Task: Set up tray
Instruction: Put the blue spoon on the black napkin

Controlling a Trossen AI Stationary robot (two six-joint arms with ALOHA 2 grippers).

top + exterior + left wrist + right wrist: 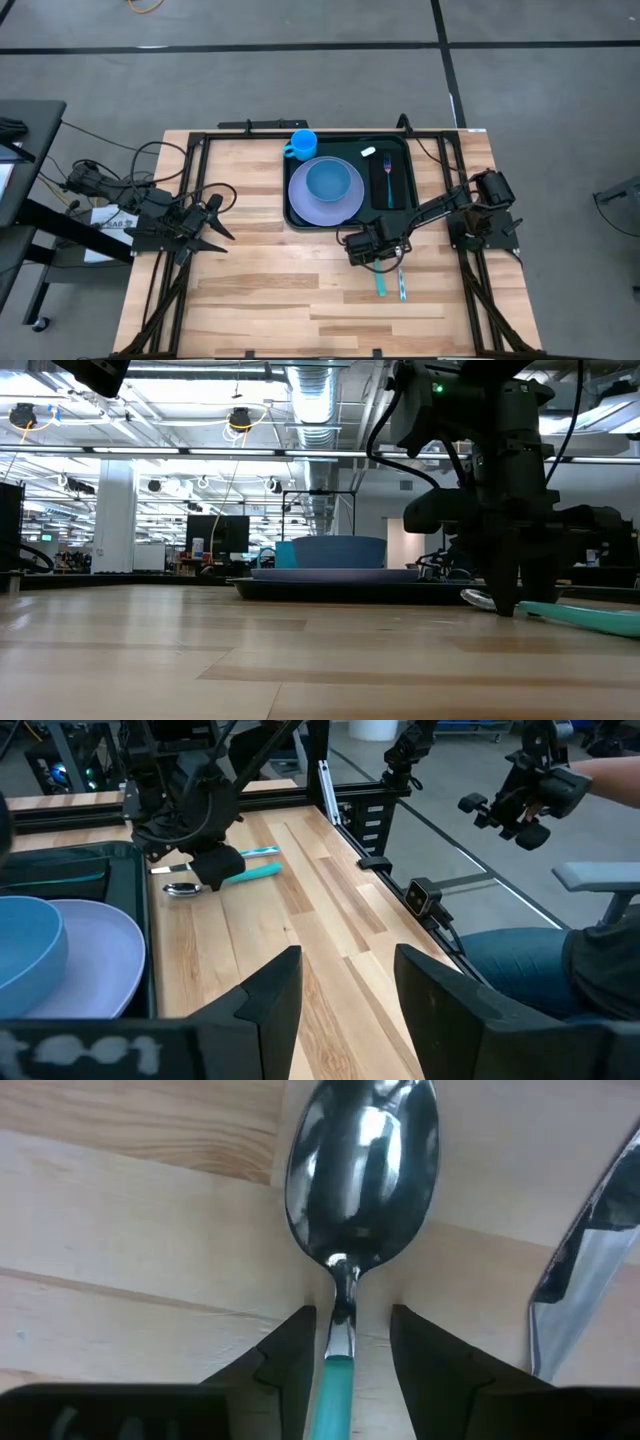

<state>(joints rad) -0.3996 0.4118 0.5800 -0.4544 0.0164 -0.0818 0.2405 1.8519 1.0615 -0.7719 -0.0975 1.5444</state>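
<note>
Right gripper (345, 1345) straddles the teal-handled spoon (360, 1170) neck on the table, fingers spread, not pinching. Left gripper (345, 990) spread, idle beside the tray (398, 150).

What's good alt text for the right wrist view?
The right gripper is down at the wooden table, its two dark fingers standing open on either side of the neck of a teal-handled spoon lying bowl-up. The shiny blade of a second utensil shows beside it.

Both arms (440, 205) dark, jointed, black cables trailing; right hand (345, 1345) fingers black, apparently matte plastic.
</note>
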